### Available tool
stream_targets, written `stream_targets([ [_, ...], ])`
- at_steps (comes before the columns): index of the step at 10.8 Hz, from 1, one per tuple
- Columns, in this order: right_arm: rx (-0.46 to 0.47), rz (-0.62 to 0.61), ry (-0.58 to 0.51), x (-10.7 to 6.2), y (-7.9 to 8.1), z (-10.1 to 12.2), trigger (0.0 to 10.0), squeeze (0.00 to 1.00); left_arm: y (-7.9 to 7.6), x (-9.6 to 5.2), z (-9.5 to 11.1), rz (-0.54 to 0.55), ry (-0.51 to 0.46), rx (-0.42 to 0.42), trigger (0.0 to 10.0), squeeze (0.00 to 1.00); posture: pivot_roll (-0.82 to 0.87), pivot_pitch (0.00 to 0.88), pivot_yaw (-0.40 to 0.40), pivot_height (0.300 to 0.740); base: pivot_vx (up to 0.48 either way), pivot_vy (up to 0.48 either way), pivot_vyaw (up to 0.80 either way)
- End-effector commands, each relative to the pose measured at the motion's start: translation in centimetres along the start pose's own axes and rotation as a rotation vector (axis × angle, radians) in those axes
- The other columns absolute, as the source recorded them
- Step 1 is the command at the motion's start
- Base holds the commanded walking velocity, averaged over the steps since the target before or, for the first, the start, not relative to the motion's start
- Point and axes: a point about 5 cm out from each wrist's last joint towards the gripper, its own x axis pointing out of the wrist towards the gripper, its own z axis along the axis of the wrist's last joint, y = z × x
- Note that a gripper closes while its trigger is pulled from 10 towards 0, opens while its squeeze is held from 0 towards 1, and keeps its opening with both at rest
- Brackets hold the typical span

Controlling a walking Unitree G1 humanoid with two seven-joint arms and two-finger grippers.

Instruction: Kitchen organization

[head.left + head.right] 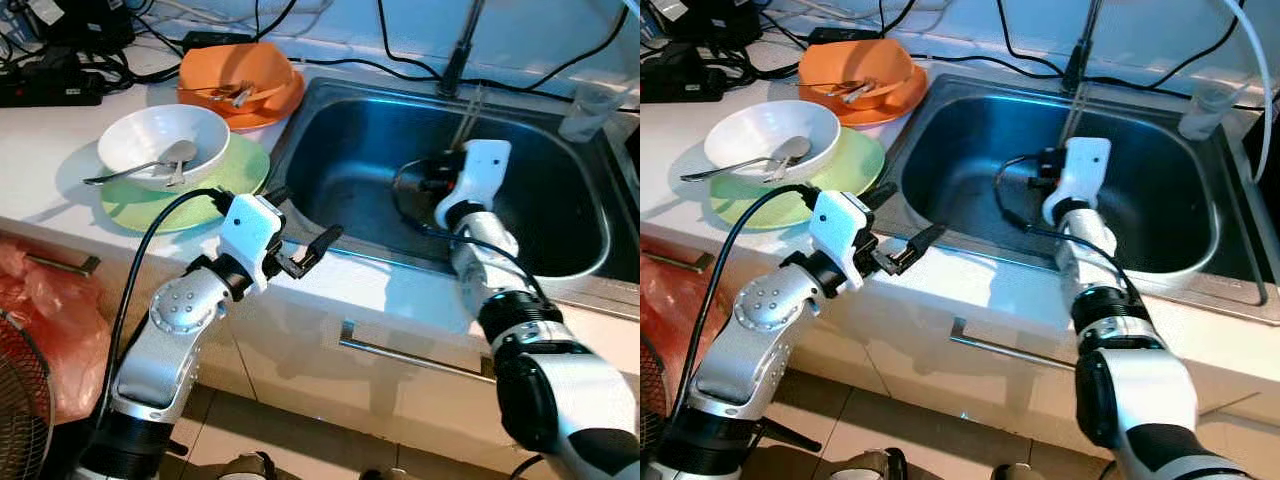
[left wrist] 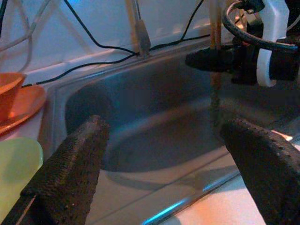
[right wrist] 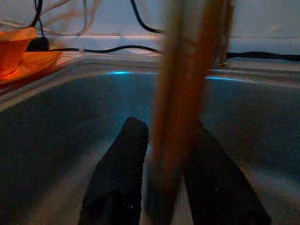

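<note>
While sink (image 1: pixel 560 262) holds right pincer (image 3: pixel 161 180), chopsticks (image 3: pixel 187 84)

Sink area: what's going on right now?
The right pincer is shut on a pair of wooden chopsticks, holding them upright over the steel sink. The left pincer hangs open at the sink's front edge, holding nothing. On the counter to the left, a white bowl with a spoon sits on a green plate, orange dishes behind.

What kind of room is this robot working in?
Most likely a home kitchen: a steel sink set in a white counter, dirty bowls and plates stacked beside it, and cabinet drawers below.
</note>
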Motion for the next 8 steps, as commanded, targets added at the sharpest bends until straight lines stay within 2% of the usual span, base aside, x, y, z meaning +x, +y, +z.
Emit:
stream_targets([
  [1, 0.005, 0.023, -0.011, 0.3, 0.3, 0.5, 10.0, 1.00, -0.1, 0.1, 0.6, -0.016, -0.017, 0.007, 10.0, 1.00, 0.12, 0.120, -0.001, 0.740, 0.000, 0.000, 0.00],
  [6, 0.040, 0.064, -0.021, 0.4, 0.6, 0.7, 10.0, 1.00, -0.4, 0.2, 0.7, -0.022, -0.011, 0.019, 10.0, 1.00, 0.12, 0.115, -0.001, 0.740, 0.000, 0.000, 0.00],
  [8, 0.057, 0.098, -0.049, 0.5, 1.3, 1.2, 10.0, 1.00, 1.4, 0.2, 1.4, 0.120, -0.024, 0.080, 10.0, 1.00, 0.13, 0.108, 0.003, 0.740, 0.000, 0.000, 0.00],
])
